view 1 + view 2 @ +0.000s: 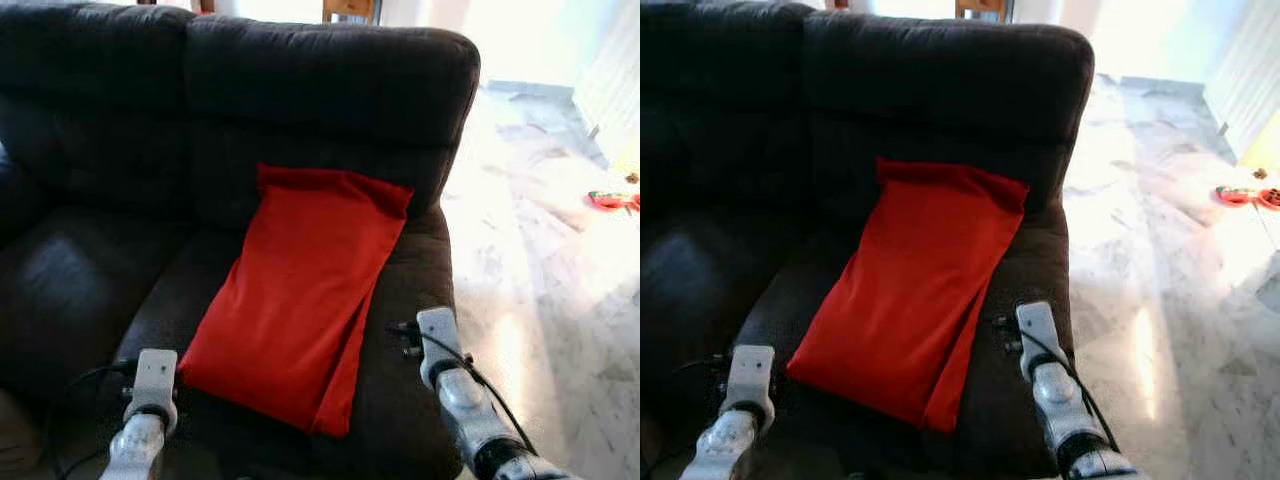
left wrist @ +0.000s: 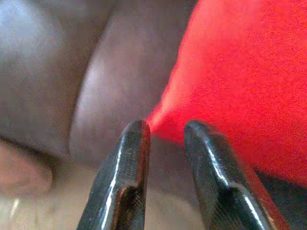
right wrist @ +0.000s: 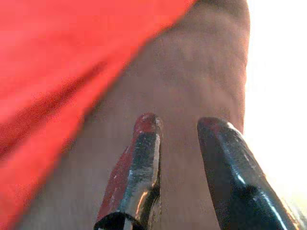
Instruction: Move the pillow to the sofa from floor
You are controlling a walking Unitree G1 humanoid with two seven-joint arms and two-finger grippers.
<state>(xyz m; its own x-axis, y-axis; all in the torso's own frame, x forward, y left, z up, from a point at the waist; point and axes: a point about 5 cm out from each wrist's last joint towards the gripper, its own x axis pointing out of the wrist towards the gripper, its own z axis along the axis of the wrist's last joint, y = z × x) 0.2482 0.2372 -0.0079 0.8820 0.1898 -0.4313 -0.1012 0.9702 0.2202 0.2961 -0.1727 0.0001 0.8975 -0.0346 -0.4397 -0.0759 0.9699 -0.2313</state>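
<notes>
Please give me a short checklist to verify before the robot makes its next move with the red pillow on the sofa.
1. Pillow rests on the sofa seat, top edge against the backrest: ok.
2. Left gripper is open and grips nothing; the pillow's corner lies just beyond the fingertips: ok.
3. Right gripper is open over the dark seat beside the pillow, not touching it: ok.
4. Pillow's lower edge is close to the seat's front edge; whether it will stay put: cannot tell.
5. Both arms sit low in front of the sofa, one on each side of the pillow, so pulling straight back looks free: ok.
</notes>
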